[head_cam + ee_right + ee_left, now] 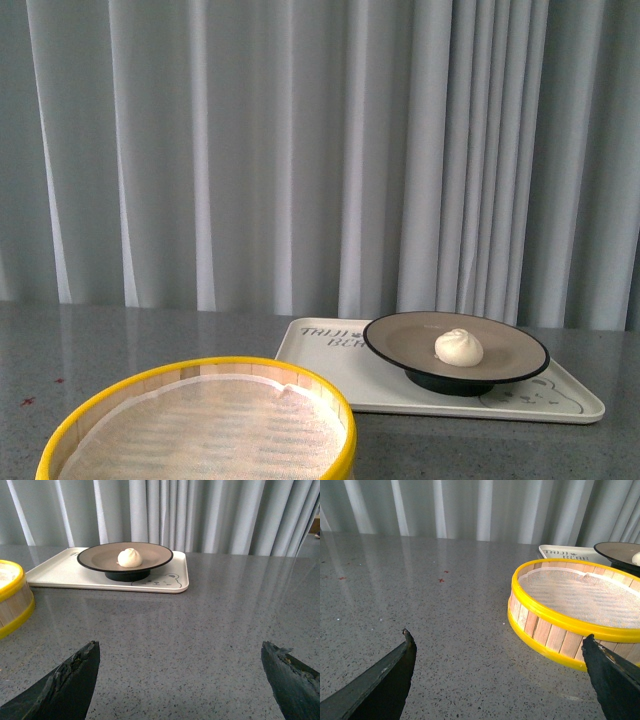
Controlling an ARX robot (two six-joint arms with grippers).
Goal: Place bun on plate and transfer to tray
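The cream-white bun [458, 347] sits on the black-rimmed grey-beige plate [400, 335], and the plate stands on the cream-white tray [330, 375] at the right of the table. The right wrist view shows the same bun [129, 558], plate [100, 557] and tray [60, 572] some way ahead of my right gripper [180, 652], which is open and empty over bare table. My left gripper [499, 637] is open and empty, low over the table beside the steamer basket. Neither gripper shows in the front view.
A round wooden steamer basket [205, 415] with a yellow rim and white cloth liner stands at the front left, also in the left wrist view [570, 610]. A grey speckled tabletop [210, 620] lies under both grippers. Grey curtains hang behind the table.
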